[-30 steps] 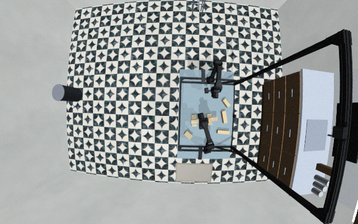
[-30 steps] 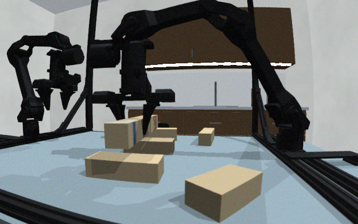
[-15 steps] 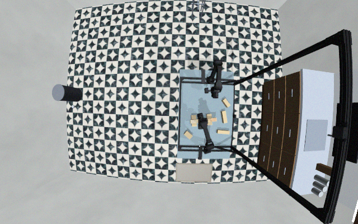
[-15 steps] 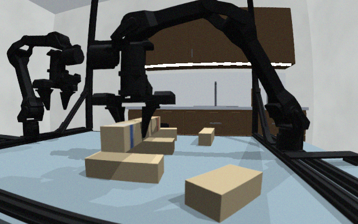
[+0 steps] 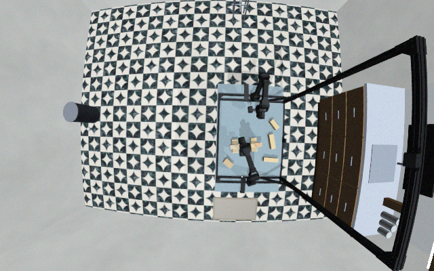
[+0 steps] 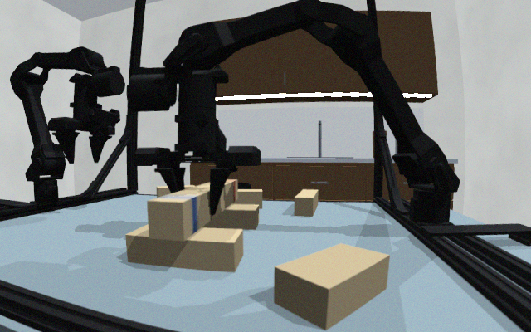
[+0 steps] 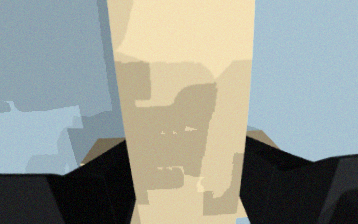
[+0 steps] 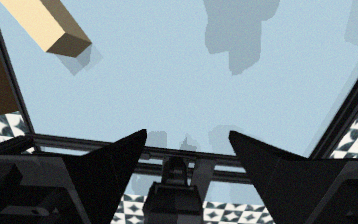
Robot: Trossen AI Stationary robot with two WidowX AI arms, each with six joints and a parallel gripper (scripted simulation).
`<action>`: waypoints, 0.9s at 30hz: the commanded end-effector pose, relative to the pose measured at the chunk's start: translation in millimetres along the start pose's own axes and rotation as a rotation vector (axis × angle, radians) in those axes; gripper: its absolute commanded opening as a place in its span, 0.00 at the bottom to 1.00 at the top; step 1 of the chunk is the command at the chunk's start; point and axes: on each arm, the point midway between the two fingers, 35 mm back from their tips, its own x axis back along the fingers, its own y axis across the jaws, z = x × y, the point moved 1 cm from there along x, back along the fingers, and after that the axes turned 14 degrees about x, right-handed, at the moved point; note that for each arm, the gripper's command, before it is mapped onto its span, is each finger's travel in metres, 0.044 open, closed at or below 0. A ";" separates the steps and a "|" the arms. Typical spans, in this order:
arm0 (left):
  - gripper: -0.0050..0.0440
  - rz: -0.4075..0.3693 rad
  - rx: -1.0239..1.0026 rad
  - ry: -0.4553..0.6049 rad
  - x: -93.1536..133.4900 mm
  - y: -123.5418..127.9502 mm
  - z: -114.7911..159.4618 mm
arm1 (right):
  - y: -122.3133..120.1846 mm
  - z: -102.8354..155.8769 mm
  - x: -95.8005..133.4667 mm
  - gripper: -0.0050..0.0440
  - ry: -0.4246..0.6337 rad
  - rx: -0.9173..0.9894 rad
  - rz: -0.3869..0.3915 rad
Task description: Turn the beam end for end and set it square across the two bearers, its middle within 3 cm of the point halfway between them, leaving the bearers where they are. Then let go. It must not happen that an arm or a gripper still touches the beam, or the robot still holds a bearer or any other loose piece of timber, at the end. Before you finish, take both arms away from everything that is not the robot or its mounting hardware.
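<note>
From the ceiling, one looks straight down; another faces the cupboards (image 5: 342,156) (image 6: 232,178) across the table (image 5: 251,125) (image 6: 274,236); two peer closely from the wrists.
</note>
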 end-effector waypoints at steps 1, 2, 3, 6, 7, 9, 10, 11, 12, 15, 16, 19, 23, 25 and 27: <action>0.30 -0.002 -0.001 -0.002 -2.0 0.3 1.0 | 0.2 0.4 0.0 1.00 0.002 -0.005 -0.001; 0.35 -0.002 -0.001 -0.002 -2.0 0.3 1.0 | 0.2 0.4 0.0 1.00 0.002 -0.005 -0.001; 0.40 -0.002 -0.001 -0.002 -2.0 0.3 1.0 | 0.2 0.4 0.0 1.00 0.002 -0.005 -0.001; 0.49 -0.002 -0.001 -0.002 -2.0 0.3 1.0 | 0.2 0.4 0.0 1.00 0.002 -0.005 -0.001; 0.49 -0.002 -0.001 -0.002 -2.0 0.3 1.0 | 0.2 0.4 0.0 1.00 0.002 -0.005 -0.001; 0.59 -0.002 -0.001 -0.002 -2.0 0.3 1.0 | 0.2 0.4 0.0 1.00 0.002 -0.005 -0.001; 0.64 -0.002 -0.001 -0.002 -2.0 0.3 1.0 | 0.2 0.4 0.0 1.00 0.002 -0.005 -0.001; 0.69 -0.002 -0.001 -0.002 -2.0 0.3 1.0 | 0.2 0.4 0.0 1.00 0.002 -0.005 -0.001; 0.74 -0.002 -0.001 -0.002 -2.0 0.3 1.0 | 0.2 0.4 0.0 1.00 0.002 -0.005 -0.001; 0.89 -0.002 -0.001 -0.002 -8.7 0.3 3.3 | 0.2 0.4 0.0 1.00 0.002 -0.005 -0.001; 0.93 -0.002 -0.001 -0.002 -8.7 0.3 3.3 | 0.2 0.4 0.0 1.00 0.002 -0.005 -0.001; 1.00 -0.002 -0.001 -0.002 -8.7 0.3 3.3 | 0.2 0.4 0.0 1.00 0.002 -0.005 -0.001; 1.00 -0.002 -0.001 -0.002 -8.7 0.3 3.3 | 0.2 0.4 0.0 1.00 0.002 -0.005 -0.001; 1.00 -0.002 -0.001 -0.002 -8.7 0.3 3.3 | 0.2 0.4 0.0 1.00 0.002 -0.005 -0.001; 1.00 -0.002 -0.001 -0.002 -6.2 0.3 3.3 | 0.2 0.4 0.0 1.00 0.002 -0.005 -0.001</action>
